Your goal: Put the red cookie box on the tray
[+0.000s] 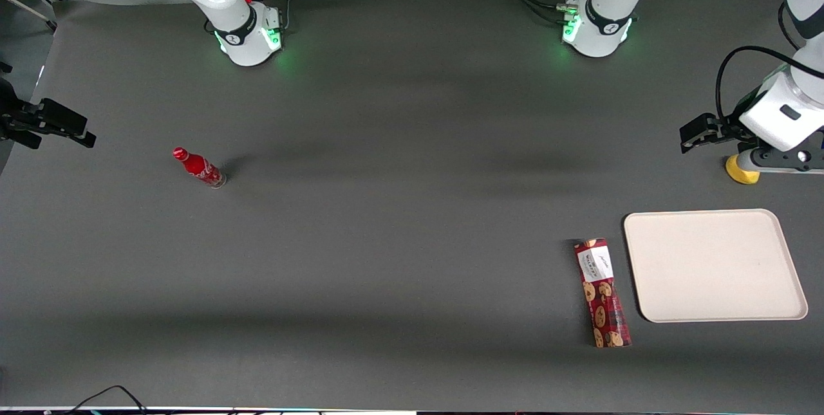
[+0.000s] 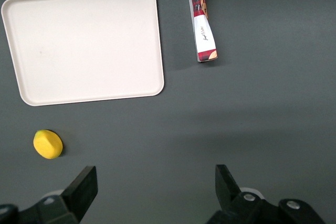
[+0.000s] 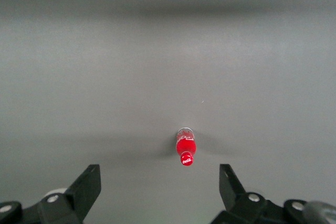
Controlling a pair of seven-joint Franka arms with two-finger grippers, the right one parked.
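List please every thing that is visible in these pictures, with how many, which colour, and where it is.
red cookie box: one, dark-red tartan with cookie print and a white label, lying flat on the table beside the tray, not touching it.
tray: one, cream-white, flat on the table toward the working arm's end, nothing on it.
yellow object: one, small and rounded, on the table farther from the front camera than the tray.
red bottle: one, small, toward the parked arm's end of the table.
table: one, dark grey surface.
grippers: two, black fingers open, holding nothing, one hovering above the table near the yellow object, farther from the front camera than the tray, the other on the parked arm.
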